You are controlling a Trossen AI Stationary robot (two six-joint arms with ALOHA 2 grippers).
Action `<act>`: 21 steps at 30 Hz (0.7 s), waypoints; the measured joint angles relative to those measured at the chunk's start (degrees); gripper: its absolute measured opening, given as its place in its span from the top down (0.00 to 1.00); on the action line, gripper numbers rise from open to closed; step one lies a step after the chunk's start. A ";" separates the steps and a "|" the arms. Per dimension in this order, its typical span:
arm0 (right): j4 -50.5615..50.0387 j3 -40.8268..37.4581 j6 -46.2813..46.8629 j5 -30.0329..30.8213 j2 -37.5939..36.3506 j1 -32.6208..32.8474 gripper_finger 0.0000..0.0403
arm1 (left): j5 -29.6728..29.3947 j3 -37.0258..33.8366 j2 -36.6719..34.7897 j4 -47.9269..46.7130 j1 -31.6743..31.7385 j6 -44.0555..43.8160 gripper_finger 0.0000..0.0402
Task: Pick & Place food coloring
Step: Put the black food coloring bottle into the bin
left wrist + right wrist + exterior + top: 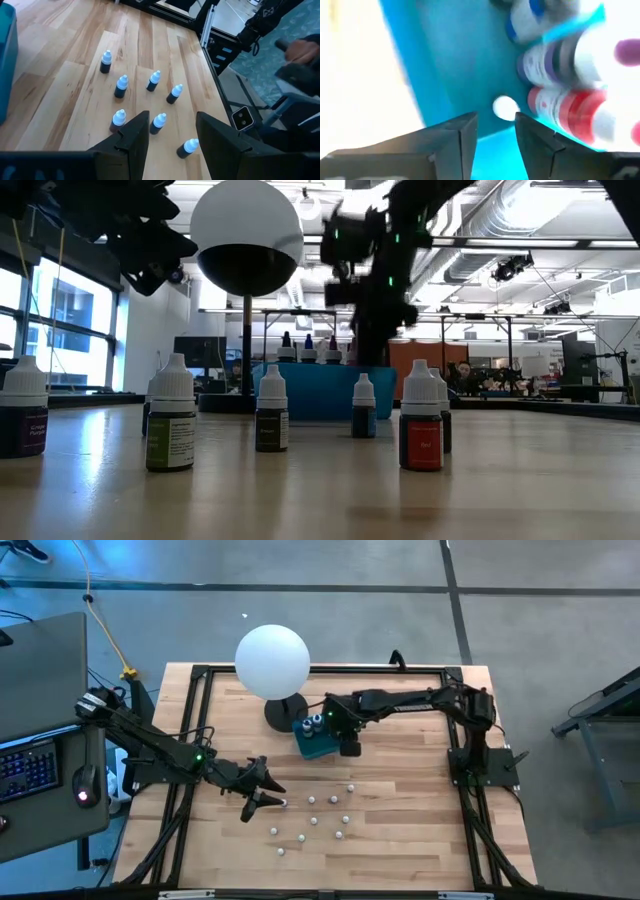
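Several small food coloring bottles (333, 800) with dark bodies and white caps stand upright on the wooden table, also shown in the left wrist view (121, 86) and the low view (421, 416). Several more bottles (315, 722) stand in the teal tray (322, 747). My left gripper (272, 795) is open and empty above the table, just left of the loose bottles (172, 120). My right gripper (348, 745) is open over the tray (495, 120). A white cap (505, 107) shows just beyond its fingertips, beside red (570, 107) and purple (555, 65) bottles.
A white globe lamp (272, 660) on a black base (284, 712) stands just behind the tray. A black frame (200, 675) runs around the table's edge. A desk with a keyboard (28, 768) stands left of the table.
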 joint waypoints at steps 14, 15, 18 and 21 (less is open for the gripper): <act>-17.75 8.02 7.48 -7.27 -4.78 17.63 0.68 | -0.04 0.00 0.00 0.05 0.00 -0.19 0.60; -15.95 6.94 7.89 -7.32 -4.79 19.25 0.66 | -0.04 0.00 0.00 0.05 -0.01 -0.22 0.60; -10.70 2.96 9.02 -3.73 -4.77 23.45 0.60 | -0.04 0.00 0.00 0.05 0.00 -0.29 0.60; -5.80 -0.42 9.67 -3.29 -4.77 25.47 0.54 | -0.06 0.00 0.00 0.09 0.00 -0.39 0.60</act>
